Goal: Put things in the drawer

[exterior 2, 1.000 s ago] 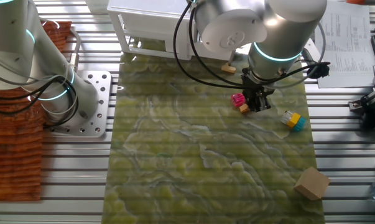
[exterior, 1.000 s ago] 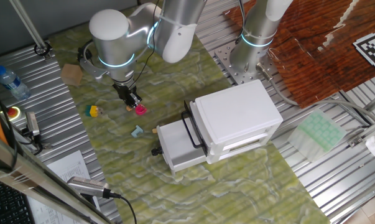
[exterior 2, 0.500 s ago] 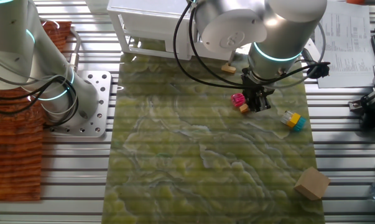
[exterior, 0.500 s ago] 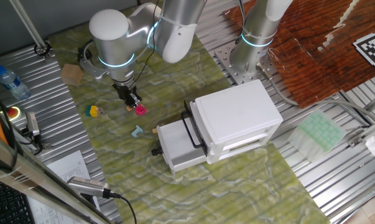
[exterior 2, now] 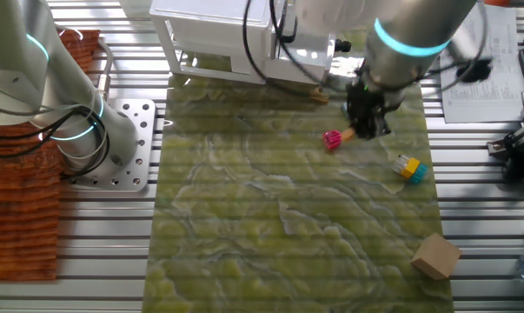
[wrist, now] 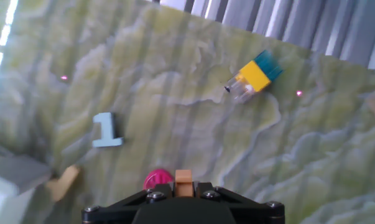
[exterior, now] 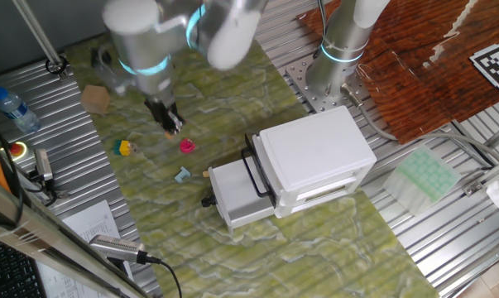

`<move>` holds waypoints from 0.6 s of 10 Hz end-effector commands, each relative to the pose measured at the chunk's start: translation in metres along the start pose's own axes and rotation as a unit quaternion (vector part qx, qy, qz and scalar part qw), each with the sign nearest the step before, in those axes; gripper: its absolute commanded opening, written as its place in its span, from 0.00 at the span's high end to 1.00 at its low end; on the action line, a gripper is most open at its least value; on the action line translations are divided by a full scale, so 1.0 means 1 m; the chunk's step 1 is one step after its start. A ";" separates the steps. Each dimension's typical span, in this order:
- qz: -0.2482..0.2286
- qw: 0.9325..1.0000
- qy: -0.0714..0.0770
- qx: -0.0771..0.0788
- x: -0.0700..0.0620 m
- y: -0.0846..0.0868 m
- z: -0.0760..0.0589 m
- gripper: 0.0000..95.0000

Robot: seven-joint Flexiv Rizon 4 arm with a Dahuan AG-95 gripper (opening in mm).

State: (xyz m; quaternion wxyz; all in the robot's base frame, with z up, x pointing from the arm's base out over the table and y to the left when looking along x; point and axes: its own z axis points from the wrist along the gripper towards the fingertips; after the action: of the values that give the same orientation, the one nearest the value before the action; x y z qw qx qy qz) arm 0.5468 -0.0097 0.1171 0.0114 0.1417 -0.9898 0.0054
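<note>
One fixed view – toy pcs on mat: 3 plain – 1 small pink toy piece, 1 small light blue toy piece, 1 small yellow-and-teal toy block; a 4th tan sliver shows by the drawer front.
One fixed view – boxes: 1 white plastic drawer with black bar handle, pulled out of 1 white boxy cabinet; 1 tan cardboard cube far side of mat.
One fixed view – two-finger gripper: blurred, raised off the green marbled mat, well apart from drawer; jaw gap not readable here.
Other fixed view – count: pink pc, yellow/teal block, tan pc, cardboard cube, 1 each; 1 little orange toy piece at gripper tips, just beside pink pc.
Hand view – count: 1 light blue, 1 pink, 1 yellow/teal, 1 tan, 1 orange.
Hand view – jaws: nearly closed, pinching orange pc between the tips, above mat.
</note>
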 end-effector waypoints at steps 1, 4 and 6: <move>0.002 1.000 0.007 -0.009 -0.003 0.003 -0.034 1.00; 0.011 1.000 0.007 -0.011 -0.003 0.007 -0.038 1.00; 0.033 0.999 0.004 -0.023 -0.007 0.026 -0.040 1.00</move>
State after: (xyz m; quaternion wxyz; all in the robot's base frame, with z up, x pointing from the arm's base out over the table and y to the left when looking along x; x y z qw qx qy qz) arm 0.5468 0.0133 0.1578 0.0180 0.1140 -0.9932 -0.0143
